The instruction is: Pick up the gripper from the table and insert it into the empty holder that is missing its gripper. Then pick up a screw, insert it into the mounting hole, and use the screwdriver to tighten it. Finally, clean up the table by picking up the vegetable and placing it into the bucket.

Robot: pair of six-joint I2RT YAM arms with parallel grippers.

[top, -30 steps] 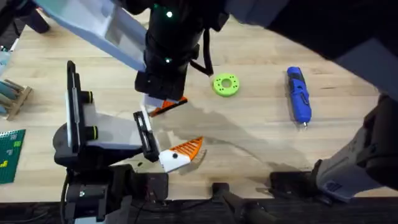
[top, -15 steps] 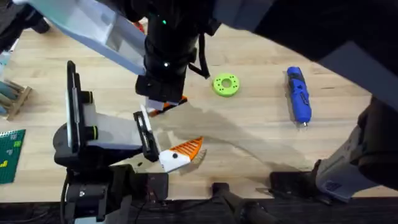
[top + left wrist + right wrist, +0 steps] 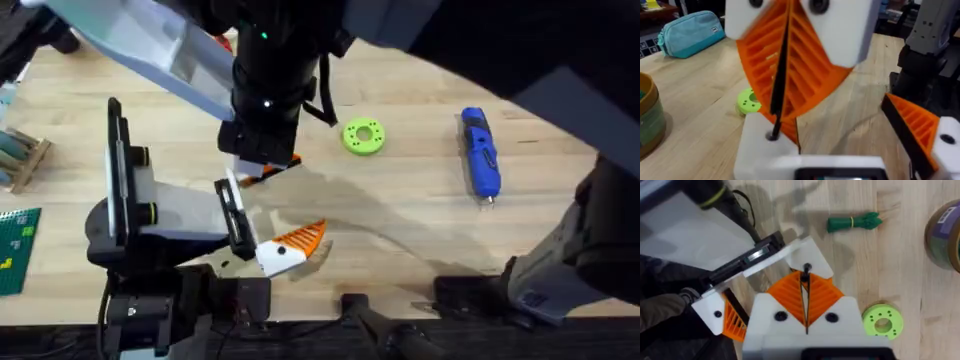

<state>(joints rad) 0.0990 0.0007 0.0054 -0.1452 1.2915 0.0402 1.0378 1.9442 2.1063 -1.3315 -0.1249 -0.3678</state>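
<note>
Screw (image 3: 806,270) is clamped in the narrow right hand (image 3: 805,280), its tip on the gripper's (image 3: 816,256) white base at the holder (image 3: 747,260).

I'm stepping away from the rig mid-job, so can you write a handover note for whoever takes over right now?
Right gripper: shut on the screw, tip down over the gripper piece.
Left gripper: low and close to the piece's white base; its grip cannot be told.
Done: the gripper piece sits at the end of the holder.
Left: seat the screw in the mounting hole and tighten it with the screwdriver, which lies on the table. Then move the vegetable, lying on the table, into the bucket.
</note>
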